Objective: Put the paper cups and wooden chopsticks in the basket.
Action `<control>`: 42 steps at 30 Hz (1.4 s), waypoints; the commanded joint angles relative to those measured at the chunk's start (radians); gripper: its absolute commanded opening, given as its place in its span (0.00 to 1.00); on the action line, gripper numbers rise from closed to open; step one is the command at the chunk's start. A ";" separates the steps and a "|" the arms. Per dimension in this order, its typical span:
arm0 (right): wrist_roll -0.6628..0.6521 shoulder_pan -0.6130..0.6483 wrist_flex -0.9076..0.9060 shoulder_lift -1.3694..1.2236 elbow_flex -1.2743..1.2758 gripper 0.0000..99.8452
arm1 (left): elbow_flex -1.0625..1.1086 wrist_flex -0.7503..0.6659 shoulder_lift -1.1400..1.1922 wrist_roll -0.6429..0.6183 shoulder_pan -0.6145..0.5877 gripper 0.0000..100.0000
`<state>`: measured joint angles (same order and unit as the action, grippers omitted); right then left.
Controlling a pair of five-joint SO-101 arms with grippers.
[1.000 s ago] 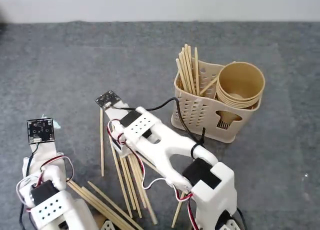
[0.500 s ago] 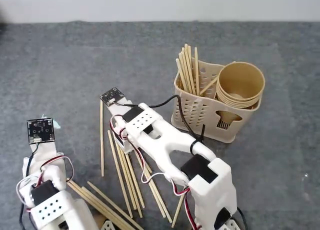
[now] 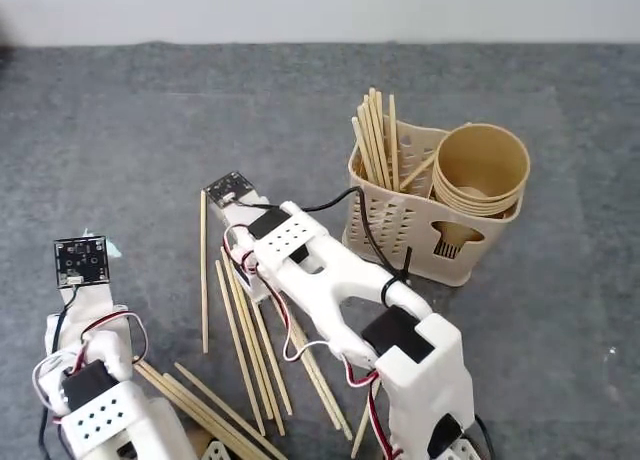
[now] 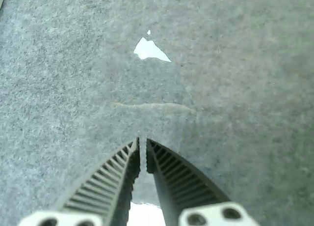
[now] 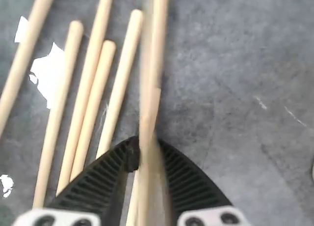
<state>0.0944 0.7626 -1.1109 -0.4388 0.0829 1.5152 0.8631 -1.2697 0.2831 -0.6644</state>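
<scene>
1. Worktop (image 3: 120,130): grey felt-like cover, carrying all items.
2. R arm (image 3: 340,290): white, stretching over the loose sticks. R hand (image 5: 146,146) is clenched on one wooden chopstick (image 5: 152,64), w/ the stick running out between the jaws, just above the sticks lying on the worktop.
3. L arm (image 3: 90,380): sitting at the near corner. L hand (image 4: 142,145) is clenched w/ nothing in it, only a thin slit between the jaws, hanging over bare cover.
4. Basket (image 3: 400,230): beige, perforated, standing upright beyond the R arm.
   - One compartment is holding the stacked paper cups (image 3: 482,170), nested.
   - The compartment beside it is holding a bundle of chopsticks (image 3: 375,140), standing on end, tips poking above the rim.
5. Loose chopsticks (image 3: 245,350): approx. a dozen, lying flat under and beside the R arm; one stick (image 3: 204,280) is lying apart from the rest.
6. White scrap (image 4: 151,50): lying on the cover ahead of the L hand.
</scene>
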 commanded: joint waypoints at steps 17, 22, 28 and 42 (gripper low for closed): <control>-0.063 -0.005 -0.114 0.547 -0.012 0.01 | -0.036 -0.020 -0.009 0.006 0.040 0.03; -0.097 -0.005 -0.104 0.728 -0.014 0.01 | -0.036 -0.020 -0.009 0.006 0.040 0.03; -0.110 -0.005 -0.070 0.911 -0.014 0.01 | -0.036 -0.020 -0.009 0.006 0.040 0.03; -0.201 -0.206 0.179 1.287 -0.014 0.01 | -0.036 -0.020 -0.009 0.006 0.040 0.03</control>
<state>-0.0913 0.6137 -1.0096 0.7825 0.0967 1.5152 0.8631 -1.2697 0.2831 -0.6291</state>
